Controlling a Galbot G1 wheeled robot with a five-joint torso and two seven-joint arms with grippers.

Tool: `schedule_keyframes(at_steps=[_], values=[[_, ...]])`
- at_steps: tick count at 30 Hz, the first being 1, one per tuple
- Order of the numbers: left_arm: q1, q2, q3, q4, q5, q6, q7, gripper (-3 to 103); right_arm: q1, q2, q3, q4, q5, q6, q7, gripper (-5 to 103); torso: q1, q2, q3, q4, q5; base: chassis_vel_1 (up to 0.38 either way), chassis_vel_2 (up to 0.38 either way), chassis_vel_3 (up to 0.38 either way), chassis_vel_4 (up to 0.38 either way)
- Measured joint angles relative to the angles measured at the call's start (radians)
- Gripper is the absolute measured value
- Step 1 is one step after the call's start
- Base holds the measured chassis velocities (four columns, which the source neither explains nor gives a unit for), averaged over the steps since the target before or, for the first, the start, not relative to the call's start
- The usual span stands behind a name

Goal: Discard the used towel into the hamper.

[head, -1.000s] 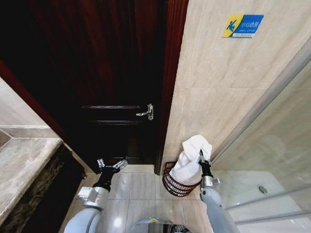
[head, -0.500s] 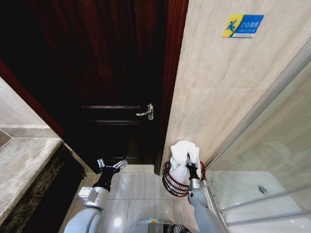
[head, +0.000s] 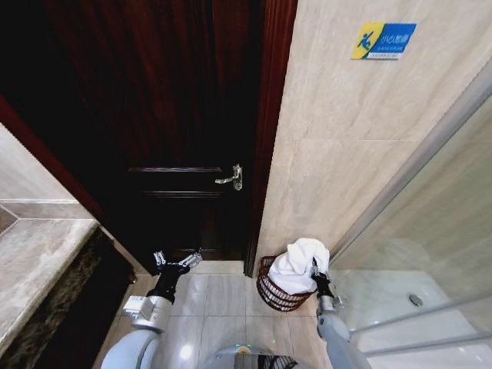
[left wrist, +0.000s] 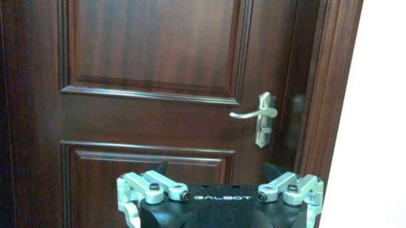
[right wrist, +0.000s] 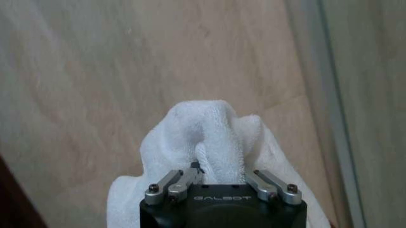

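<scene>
your right gripper [head: 314,268] pinches the white towel [head: 298,267] low over the hamper [head: 269,290] so it drops inside, while the left gripper [head: 177,261] waits spread wide by the door [head: 184,138].

You see the left gripper [left wrist: 219,190] facing a dark panelled wooden door [left wrist: 152,71], fingers spread wide and empty; a silver lever handle [left wrist: 259,115] sits by the frame.

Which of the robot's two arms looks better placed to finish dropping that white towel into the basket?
The right. Its end effector is right at the towel, which sits heaped in the basket. The left end effector hangs by the door, well away.
</scene>
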Motion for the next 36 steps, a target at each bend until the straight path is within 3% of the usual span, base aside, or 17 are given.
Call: schedule_keyframes(at_steps=[4, 7, 12, 26, 36], values=[[0.000, 0.000, 0.000, 0.000, 0.000, 0.000, 0.000, 100, 0.003, 0.005, 0.002, -0.006, -0.037, -0.046, 0.004, 20, 0.000, 0.000, 0.000, 0.0002, -0.0001, 0.000, 0.000, 0.000, 0.000], [0.000, 0.000, 0.000, 0.000, 0.000, 0.000, 0.000, 100, 0.016, 0.004, 0.012, -0.040, -0.118, -0.118, 0.019, 20, 0.000, 0.000, 0.000, 0.0000, -0.0002, 0.000, 0.000, 0.000, 0.000], [0.000, 0.000, 0.000, 0.000, 0.000, 0.000, 0.000, 100, 0.046, -0.008, 0.023, -0.106, -0.154, -0.156, 0.027, 20, 0.000, 0.000, 0.000, -0.0001, -0.0003, 0.000, 0.000, 0.000, 0.000], [0.000, 0.000, 0.000, 0.000, 0.000, 0.000, 0.000, 100, 0.202, -0.026, 0.027, -0.377, -0.295, -0.223, -0.086, 20, 0.000, 0.000, 0.000, -0.0001, -0.0003, 0.000, 0.000, 0.000, 0.000], [0.000, 0.000, 0.000, 0.000, 0.000, 0.000, 0.000, 100, 0.331, 0.016, 0.063, -0.513, -0.416, -0.335, -0.124, 20, 0.000, 0.000, 0.000, -0.0002, -0.0005, 0.000, 0.000, 0.000, 0.000]])
